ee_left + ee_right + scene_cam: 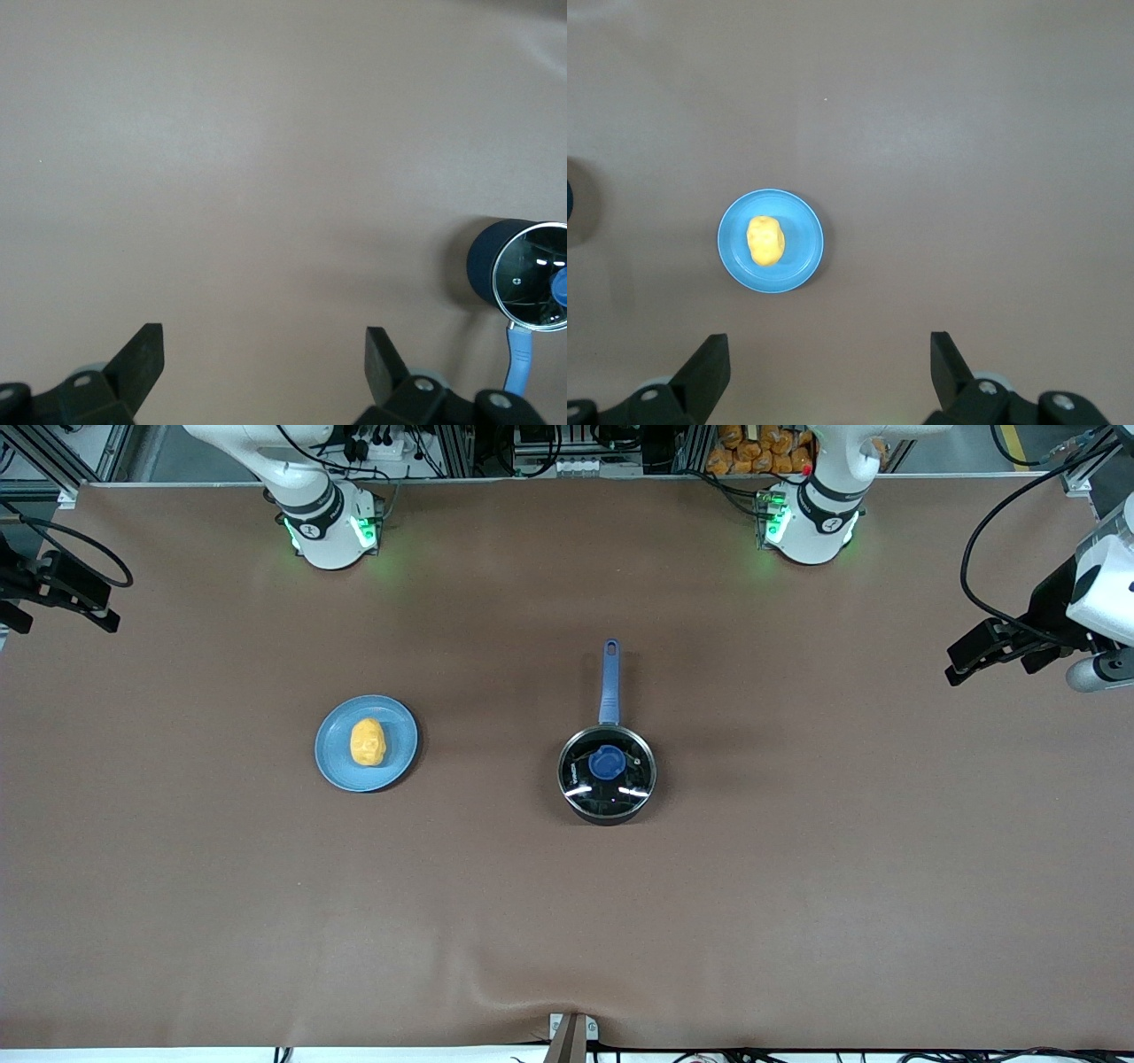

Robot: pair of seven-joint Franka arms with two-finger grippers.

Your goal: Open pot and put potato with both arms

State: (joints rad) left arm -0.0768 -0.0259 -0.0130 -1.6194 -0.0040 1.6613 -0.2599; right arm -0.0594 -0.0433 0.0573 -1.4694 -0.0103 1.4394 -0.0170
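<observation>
The black pot [607, 772] stands near the table's middle, its clear lid on, with a blue knob [607, 762]. Its blue handle [609, 682] points toward the arms' bases. The pot also shows at the edge of the left wrist view [518, 274]. The yellow-orange potato [368, 741] lies on a light-blue plate [335, 766] toward the right arm's end; the right wrist view shows the potato [765, 240] and the plate [735, 261] too. My left gripper [264, 341] is open, empty and raised over the left arm's end of the table [966, 657]. My right gripper [829, 350] is open, empty and raised over the right arm's end [93, 607].
Brown cloth covers the table. A metal clamp [571, 1036] sits at the table edge nearest the front camera. The two arm bases [332, 527] [811, 527] stand along the edge farthest from it, with cables and racks past them.
</observation>
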